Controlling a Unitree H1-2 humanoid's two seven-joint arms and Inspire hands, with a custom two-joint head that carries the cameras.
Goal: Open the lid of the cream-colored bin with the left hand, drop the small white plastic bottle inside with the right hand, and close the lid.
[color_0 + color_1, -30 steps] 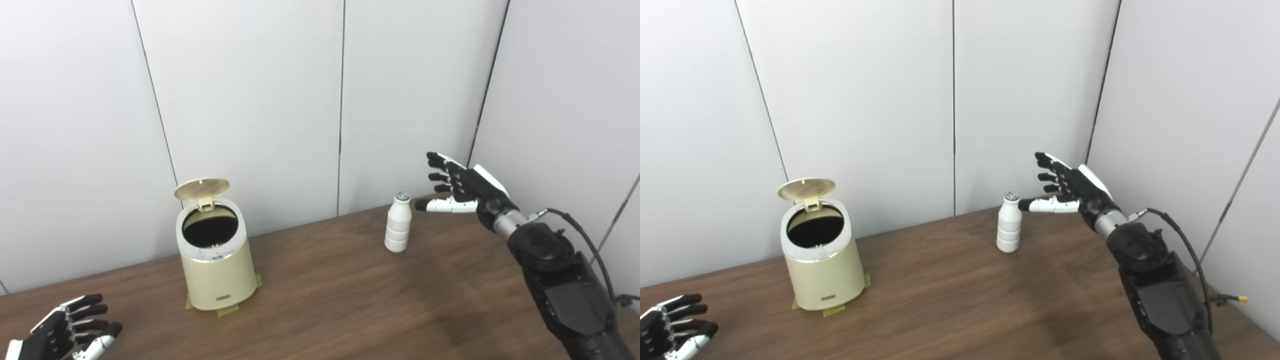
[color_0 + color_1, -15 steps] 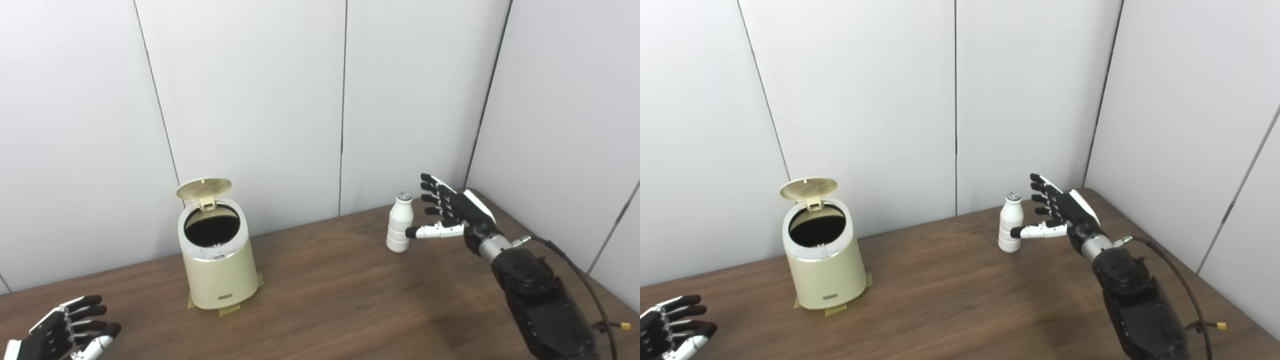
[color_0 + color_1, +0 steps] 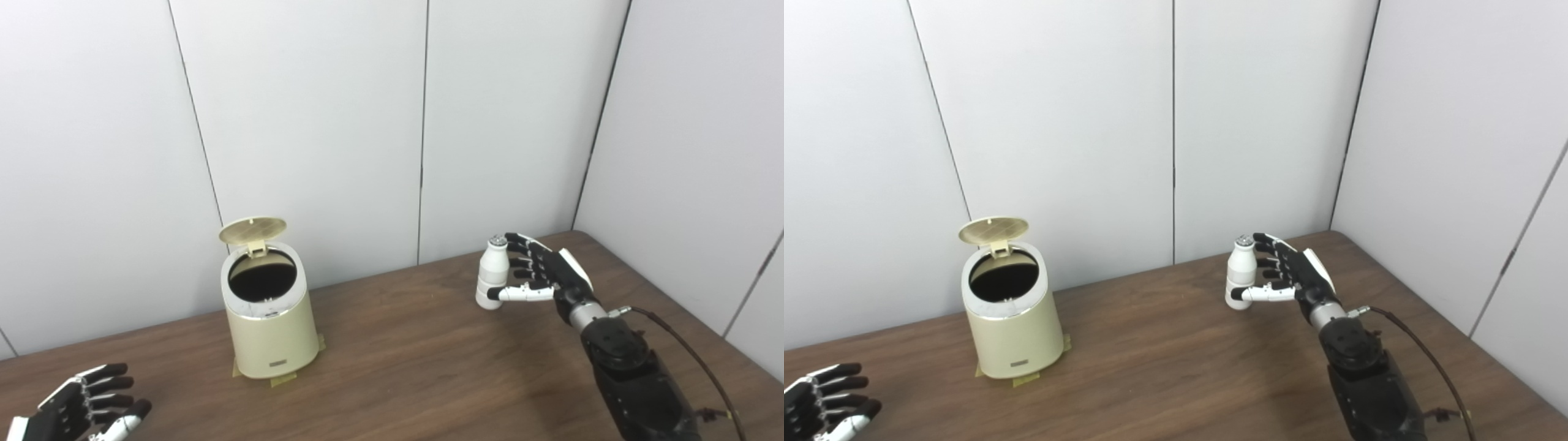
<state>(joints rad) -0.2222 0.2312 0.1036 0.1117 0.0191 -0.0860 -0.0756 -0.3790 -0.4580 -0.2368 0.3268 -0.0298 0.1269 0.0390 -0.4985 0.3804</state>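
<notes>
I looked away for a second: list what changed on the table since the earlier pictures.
The right hand came down and in toward the small white bottle: its thumb now crosses the front of the bottle's lower body and its fingers sit behind it, though a firm grip is not yet clear. The bottle stays upright on the table. The bin, its raised lid and the open left hand are unchanged.
</notes>
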